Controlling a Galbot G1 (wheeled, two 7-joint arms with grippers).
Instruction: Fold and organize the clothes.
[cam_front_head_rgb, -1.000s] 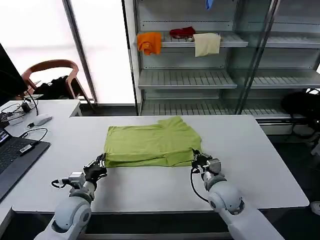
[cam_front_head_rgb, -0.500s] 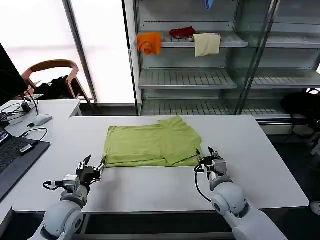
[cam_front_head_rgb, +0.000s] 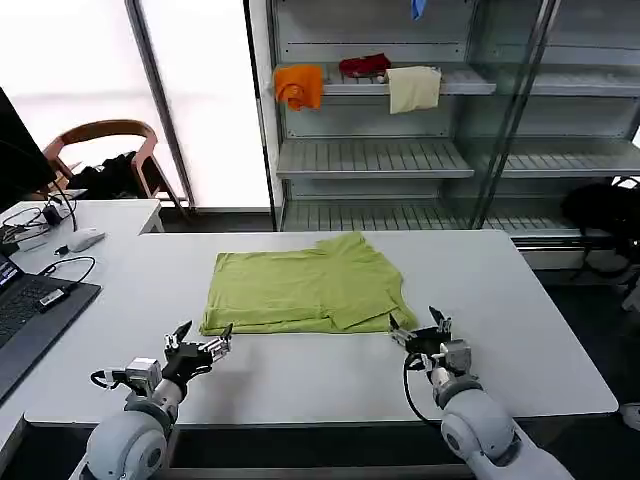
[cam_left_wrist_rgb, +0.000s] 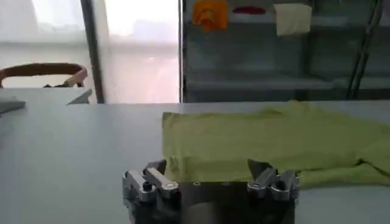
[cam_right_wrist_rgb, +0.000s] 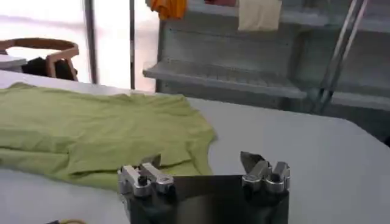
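The lime-green T-shirt (cam_front_head_rgb: 305, 287) lies folded flat on the white table (cam_front_head_rgb: 520, 300), its near edge doubled over. My left gripper (cam_front_head_rgb: 201, 340) is open, just off the shirt's near left corner and not touching it. My right gripper (cam_front_head_rgb: 422, 327) is open too, beside the near right corner, with nothing between its fingers. From the left wrist the shirt (cam_left_wrist_rgb: 274, 143) spreads beyond the open gripper (cam_left_wrist_rgb: 210, 170). From the right wrist the shirt (cam_right_wrist_rgb: 91, 131) lies ahead and to one side of the open gripper (cam_right_wrist_rgb: 200, 163).
A laptop (cam_front_head_rgb: 25, 310), cables and a mouse (cam_front_head_rgb: 84, 239) sit at the table's left. Behind the table stand metal shelves (cam_front_head_rgb: 400, 150) holding an orange cloth (cam_front_head_rgb: 299, 86), a red item (cam_front_head_rgb: 364, 65) and a cream cloth (cam_front_head_rgb: 414, 88). A chair (cam_front_head_rgb: 105, 150) stands at the back left.
Both grippers stayed open and shifted slightly beside the shirt's near edge. The folded edge now rests flat on the shirt.
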